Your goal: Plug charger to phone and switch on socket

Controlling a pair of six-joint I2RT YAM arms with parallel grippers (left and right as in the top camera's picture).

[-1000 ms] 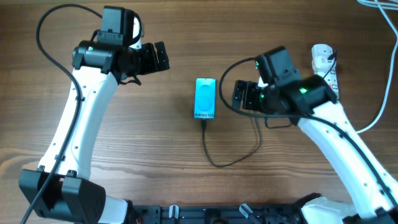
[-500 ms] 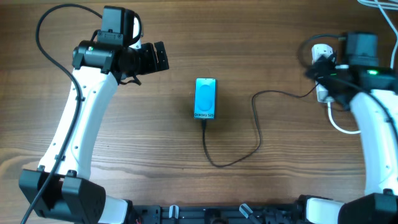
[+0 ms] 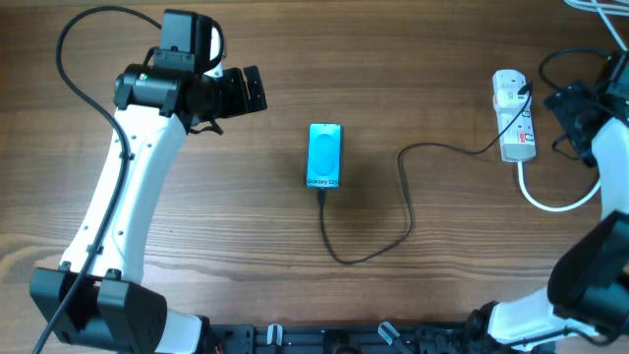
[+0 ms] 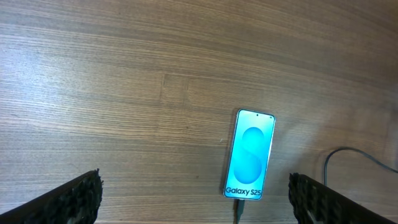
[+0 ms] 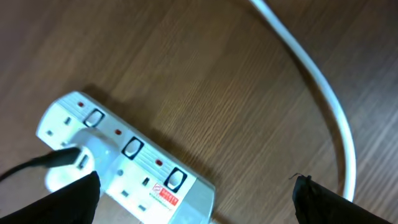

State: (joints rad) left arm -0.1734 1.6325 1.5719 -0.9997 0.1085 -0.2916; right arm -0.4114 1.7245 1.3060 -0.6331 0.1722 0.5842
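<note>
The phone lies screen up at the table's middle, its cyan screen lit; it also shows in the left wrist view. The black charger cable runs from the phone's lower edge in a loop to a plug in the white socket strip. The strip shows in the right wrist view with several rocker switches and a red label. My left gripper is open and empty, up and left of the phone. My right gripper is open and empty, just right of the strip.
The strip's thick white cord curves from its near end toward the right edge and shows in the right wrist view. More white cables lie at the far right corner. Bare wood surrounds the phone.
My right arm has swung from beside the phone out to the right edge past the socket strip. The charger cable, phone and left arm have stayed put.
</note>
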